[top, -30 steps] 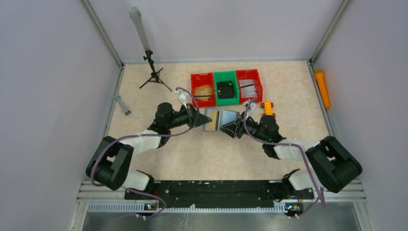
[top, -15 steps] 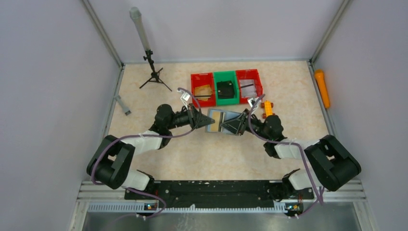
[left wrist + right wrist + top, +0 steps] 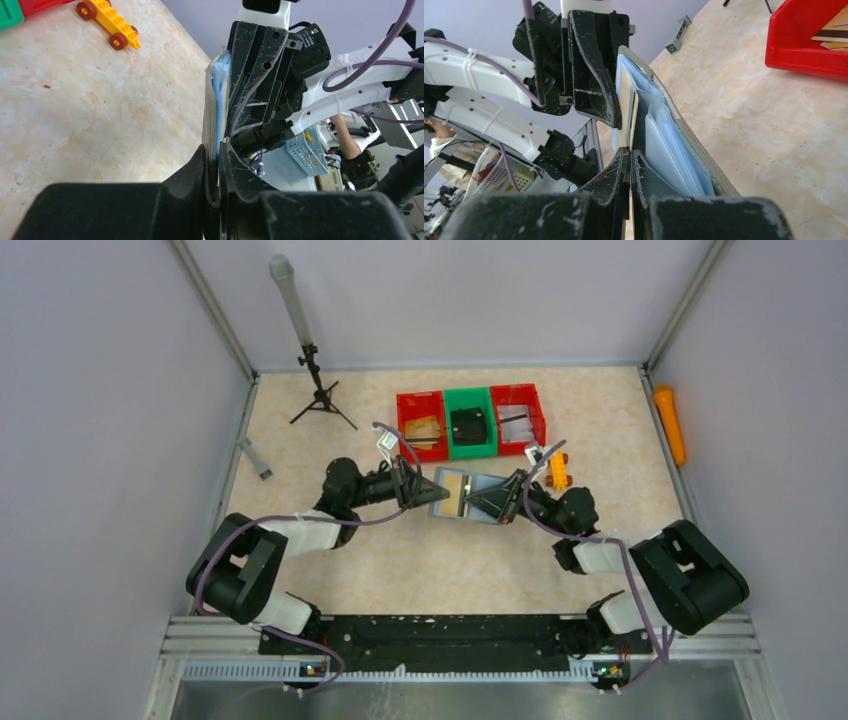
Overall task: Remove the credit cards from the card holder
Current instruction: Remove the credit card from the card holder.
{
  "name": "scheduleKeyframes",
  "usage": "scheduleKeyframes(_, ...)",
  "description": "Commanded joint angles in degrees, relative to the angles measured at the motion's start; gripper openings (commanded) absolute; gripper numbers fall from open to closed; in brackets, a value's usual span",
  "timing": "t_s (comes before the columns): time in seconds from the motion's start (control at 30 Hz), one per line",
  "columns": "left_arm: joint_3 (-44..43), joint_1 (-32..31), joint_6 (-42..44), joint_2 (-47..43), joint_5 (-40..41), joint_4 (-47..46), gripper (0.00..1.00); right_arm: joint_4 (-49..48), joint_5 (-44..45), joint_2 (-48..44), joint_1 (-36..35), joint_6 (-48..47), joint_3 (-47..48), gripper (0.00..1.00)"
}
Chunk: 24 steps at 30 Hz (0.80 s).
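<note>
The grey card holder (image 3: 482,490) is held open above the table between my two grippers. In the left wrist view it stands edge-on, a grey flap with blue pockets (image 3: 217,95). My left gripper (image 3: 218,150) is shut on its near edge, and it shows at the holder's left end (image 3: 428,492) from above. In the right wrist view the holder's blue pockets (image 3: 669,145) fan out. A thin tan credit card (image 3: 626,100) stands out of them. My right gripper (image 3: 630,152) is shut on that card's edge, reaching in from the right (image 3: 468,502).
Behind the holder stand a red bin (image 3: 420,420), a green bin (image 3: 469,425) with a black box, and a second red bin (image 3: 517,418). A yellow toy car (image 3: 556,468) lies right of them. An orange cylinder (image 3: 669,422), a tripod (image 3: 318,390) and a grey piece (image 3: 254,458) lie around.
Both grippers and the holder have risen slightly. The right gripper's jaws have come together on the tan card.
</note>
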State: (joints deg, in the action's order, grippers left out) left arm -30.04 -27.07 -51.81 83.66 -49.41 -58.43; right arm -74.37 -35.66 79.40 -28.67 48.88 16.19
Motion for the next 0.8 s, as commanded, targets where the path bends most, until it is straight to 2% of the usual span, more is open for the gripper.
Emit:
scheduleKeyframes(0.0, -1.0, -0.7, -1.4, 0.9, -2.8, -4.8, 0.20, -8.3, -1.9, 0.0, 0.3, 0.9, 0.2, 0.00)
scheduleKeyframes(0.1, -0.6, -0.7, -1.2, 0.3, -2.3, -4.7, 0.28, -7.6, -1.2, -0.3, 0.3, 0.6, 0.0, 0.00)
scheduleKeyframes(0.23, 0.0, -0.5, 0.3, -1.6, -1.0, -3.0, 0.29, -2.6, 1.3, -1.8, 1.1, -1.5, -0.1, 0.00)
scheduleKeyframes(0.33, 0.6, -0.1, 0.5, -2.8, -0.5, -2.6, 0.27, -0.3, 2.2, -2.8, 1.7, -2.3, -0.3, 0.00)
scheduleKeyframes(0.6, 1.9, 1.3, -2.1, -2.6, -1.0, -6.9, 0.06, 1.6, 2.0, -1.9, 3.0, -2.8, -0.2, 0.00)
scheduleKeyframes(0.77, 1.9, 1.6, -3.3, -1.7, -1.5, -8.6, 0.04, -1.4, -1.6, 0.1, 3.2, -1.2, 0.5, 0.02)
